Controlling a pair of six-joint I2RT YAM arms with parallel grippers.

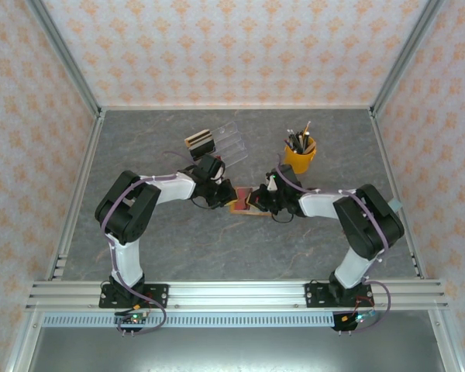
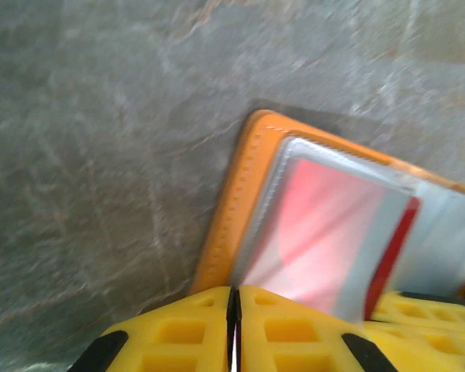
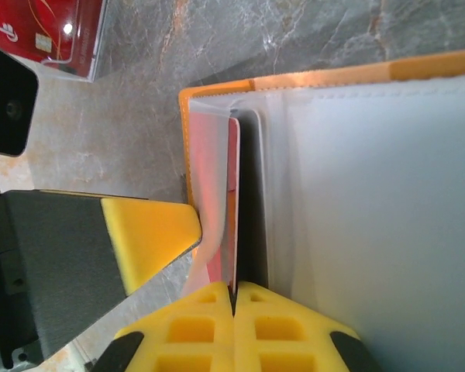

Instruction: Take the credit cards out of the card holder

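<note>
left fingers (image 2: 234,296) sit closed at the rim of the open orange card holder (image 2: 234,194), lying on the counter (image 1: 294,248); right fingers (image 3: 234,293) are pinched on a red card (image 3: 233,201) edge in its clear sleeve.

A yellow cup (image 1: 300,160) (full of pens (image 1: 297,139)) stands on the grey table (image 1: 178,244) near a clear tray (image 1: 231,138).
</note>
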